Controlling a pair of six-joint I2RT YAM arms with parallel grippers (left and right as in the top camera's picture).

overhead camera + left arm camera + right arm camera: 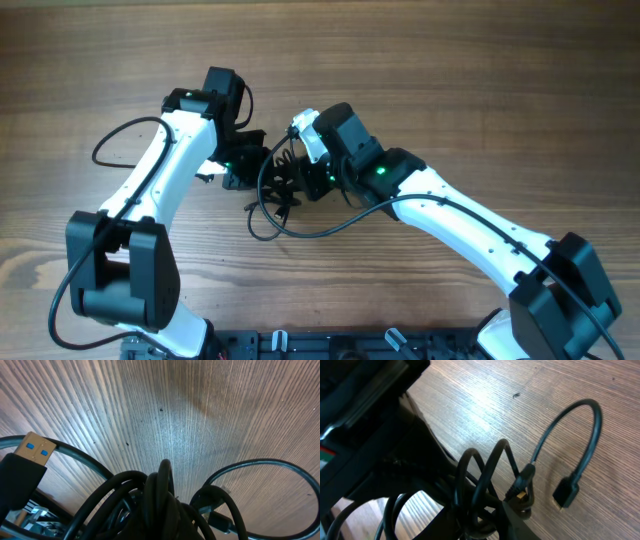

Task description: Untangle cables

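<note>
Cables point(281, 188): one knotted clump mid-table, and by my reading the untangling has barely begun.

On the table point(470, 70) your two arms meet over the knot, with the left gripper point(244, 168) and right gripper point(314, 182) pushed in against it from either side. Your left jaws are most likely clamped on a cord, but you cannot tell whether your right jaws are clamped on one or released, because dark cords fill the near edge of both wrist views. Up close, several cords cross and stack in tight loops, and none lies apart as a whole length. Only ends are loose: a blue-tongued USB plug point(34, 450) sticks out to one side, a short arc of cord leads to a black plug point(565, 494) hanging above bare wood, and a gold-tipped plug point(520, 492) sits just beside the loops. Nearly all the separating looks to be ahead of you.
</note>
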